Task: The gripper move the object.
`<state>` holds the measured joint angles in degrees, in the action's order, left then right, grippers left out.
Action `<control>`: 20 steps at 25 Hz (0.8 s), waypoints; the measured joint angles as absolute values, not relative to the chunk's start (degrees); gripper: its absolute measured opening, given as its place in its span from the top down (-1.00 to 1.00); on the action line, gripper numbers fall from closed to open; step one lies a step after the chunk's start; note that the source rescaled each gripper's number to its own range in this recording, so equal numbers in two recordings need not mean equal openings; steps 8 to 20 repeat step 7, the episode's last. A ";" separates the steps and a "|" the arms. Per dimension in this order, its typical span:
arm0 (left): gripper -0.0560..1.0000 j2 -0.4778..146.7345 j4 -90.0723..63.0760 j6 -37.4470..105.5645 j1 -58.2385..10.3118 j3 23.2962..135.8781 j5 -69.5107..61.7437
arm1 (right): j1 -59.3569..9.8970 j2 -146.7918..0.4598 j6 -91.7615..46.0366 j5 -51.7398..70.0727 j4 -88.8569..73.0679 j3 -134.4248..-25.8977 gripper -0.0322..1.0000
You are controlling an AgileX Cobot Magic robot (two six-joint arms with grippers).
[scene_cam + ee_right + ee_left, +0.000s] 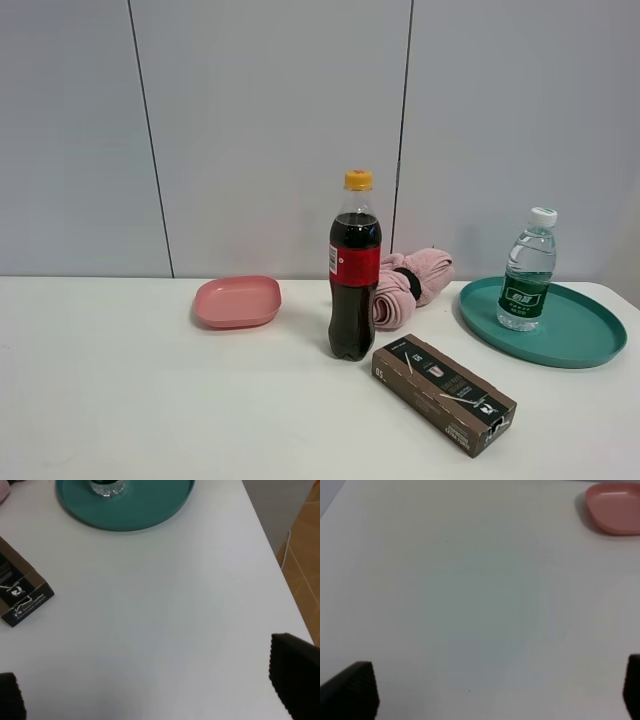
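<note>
Clear plastic with a white cap and green label, the water bottle (pixel 526 270) stands upright on the teal tray (pixel 580 335) at the right end of the white table (pixel 120 400), toward the tray's near-left part. From the right wrist view only its base shows, with bare tabletop between it and the right gripper (pixel 150 692), whose jaws are spread wide and hold nothing; that arm looks the natural one to reach it. Near the tray lies a dark brown box (pixel 444 394), angled, which an approach should avoid. A tall cola bottle (pixel 354 268) stands mid-table with a rolled pink cloth (pixel 412 282) behind it. Further left sits a pink dish (pixel 237 300). The left gripper (pixel 495 692) hangs over bare table, jaws likewise wide apart and empty.
</note>
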<state>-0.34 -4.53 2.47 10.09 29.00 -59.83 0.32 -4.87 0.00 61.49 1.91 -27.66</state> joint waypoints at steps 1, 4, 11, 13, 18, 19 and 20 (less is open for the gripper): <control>-1.00 -0.34 -4.53 2.47 10.09 29.00 -59.83 | 0.32 -4.87 0.00 61.49 1.91 -27.66 -1.00; -1.00 -0.34 -4.53 2.47 10.09 29.00 -59.83 | 0.32 -4.87 0.00 61.49 1.91 -27.66 -1.00; -1.00 -0.34 -4.53 2.47 10.09 29.00 -59.83 | 0.32 -4.87 0.00 61.49 1.91 -27.66 -1.00; -1.00 -0.34 -4.53 2.47 10.09 29.00 -59.83 | 0.32 -4.87 0.00 61.49 1.91 -27.66 -1.00; -1.00 -0.34 -4.53 2.47 10.09 29.00 -59.83 | 0.32 -4.87 0.00 61.49 1.91 -27.66 -1.00; -1.00 -0.34 -4.53 2.47 10.09 29.00 -59.83 | 0.32 -4.87 0.00 61.49 1.91 -27.66 -1.00; -1.00 -0.34 -4.53 2.47 10.09 29.00 -59.83 | 0.32 -4.87 0.00 61.49 1.91 -27.66 -1.00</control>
